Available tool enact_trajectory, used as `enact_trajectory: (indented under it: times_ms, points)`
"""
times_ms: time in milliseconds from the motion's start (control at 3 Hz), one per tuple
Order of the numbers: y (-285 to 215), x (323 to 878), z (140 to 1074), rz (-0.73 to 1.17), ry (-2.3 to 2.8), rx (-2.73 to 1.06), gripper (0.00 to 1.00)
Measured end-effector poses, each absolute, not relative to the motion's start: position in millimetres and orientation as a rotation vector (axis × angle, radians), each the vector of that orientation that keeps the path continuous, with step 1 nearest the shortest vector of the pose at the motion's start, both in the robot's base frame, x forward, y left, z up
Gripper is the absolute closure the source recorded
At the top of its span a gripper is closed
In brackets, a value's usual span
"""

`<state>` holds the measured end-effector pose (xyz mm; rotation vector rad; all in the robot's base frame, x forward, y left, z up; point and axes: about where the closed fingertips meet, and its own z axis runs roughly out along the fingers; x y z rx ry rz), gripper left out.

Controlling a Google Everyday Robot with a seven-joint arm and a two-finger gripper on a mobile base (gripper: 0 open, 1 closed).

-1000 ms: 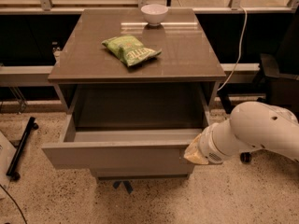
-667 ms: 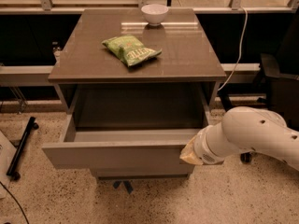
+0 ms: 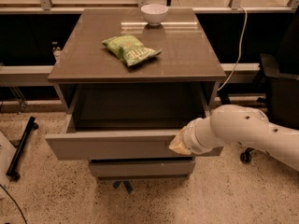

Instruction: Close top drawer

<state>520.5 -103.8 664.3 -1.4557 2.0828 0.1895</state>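
Jutting out from the front of a grey cabinet (image 3: 187,55), the top drawer (image 3: 117,146) stands pulled well out, showing its grey box interior and its tall, plain front panel. The gripper (image 3: 179,144), at the tip of a white arm (image 3: 243,129) reaching in from the cabinet's right, sits against the right end of that front panel. Whether it is spread or closed cannot be told. On the cabinet's top, a green snack bag (image 3: 131,49) lies near the middle and a white bowl (image 3: 154,13) stands at the back edge. Under the cabinet's pulled-out drawer sits a narrower drawer front (image 3: 140,168).
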Motion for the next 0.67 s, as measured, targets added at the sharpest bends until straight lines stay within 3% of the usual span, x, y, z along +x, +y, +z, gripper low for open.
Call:
enact_trajectory:
  times_ms: [667]
  points:
    - [-77.9, 561.2, 675.4, 0.187, 1.935, -1.43, 1.0]
